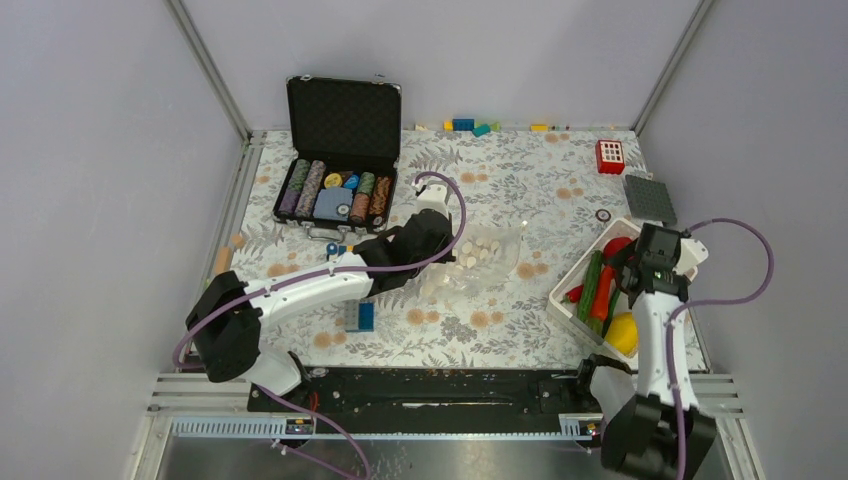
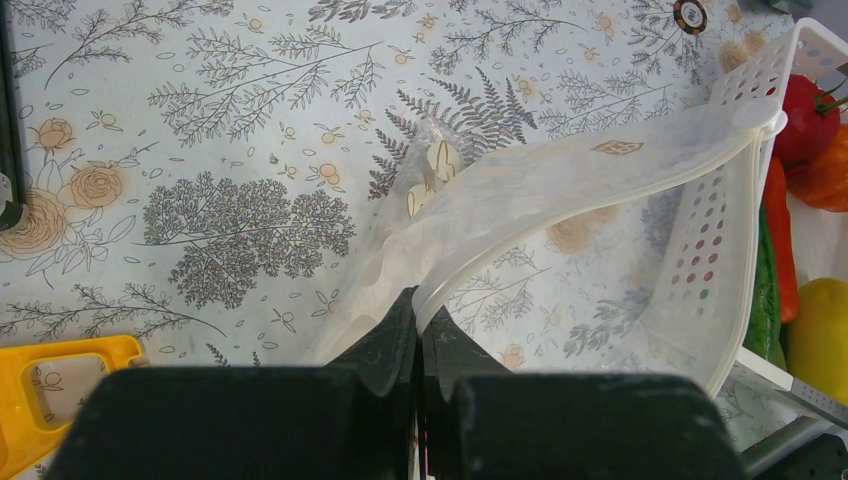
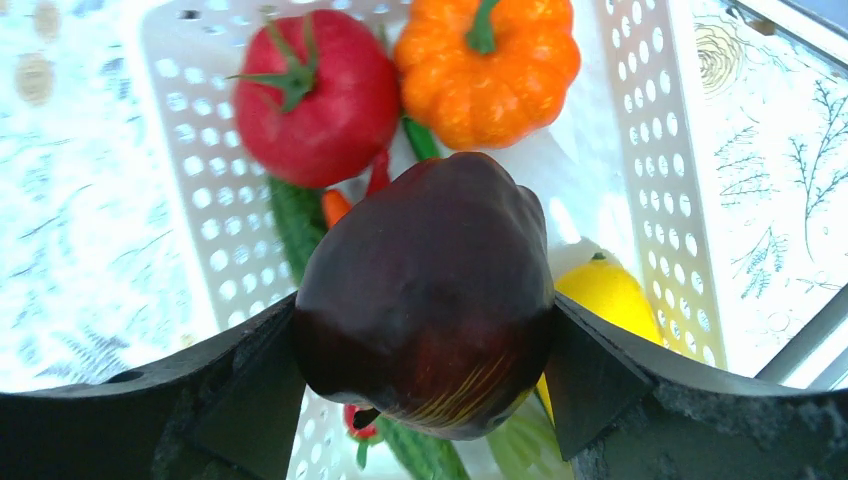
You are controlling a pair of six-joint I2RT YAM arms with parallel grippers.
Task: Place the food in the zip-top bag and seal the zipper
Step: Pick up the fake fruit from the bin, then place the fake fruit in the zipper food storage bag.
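My left gripper [image 2: 418,310] is shut on the edge of the clear dotted zip-top bag [image 2: 560,190], pinching its zipper strip [image 2: 600,190]. In the top view the bag [image 1: 487,252] lies mid-table, just right of the left gripper [image 1: 440,243]. My right gripper [image 3: 425,340] is shut on a dark red toy fruit [image 3: 430,280] and holds it above the white basket [image 3: 650,150]. Below it lie a red tomato [image 3: 320,95], an orange pumpkin [image 3: 490,65], a yellow piece [image 3: 605,295] and green pods. In the top view the right gripper [image 1: 645,262] hides the held fruit.
The white basket [image 1: 562,292] stands at the right, its wall [image 2: 715,230] close to the bag's far end. An open poker chip case [image 1: 340,150] stands at the back left. Toy blocks [image 1: 470,125], a red box [image 1: 609,156], a grey plate [image 1: 649,198] and a blue block [image 1: 358,316] lie around.
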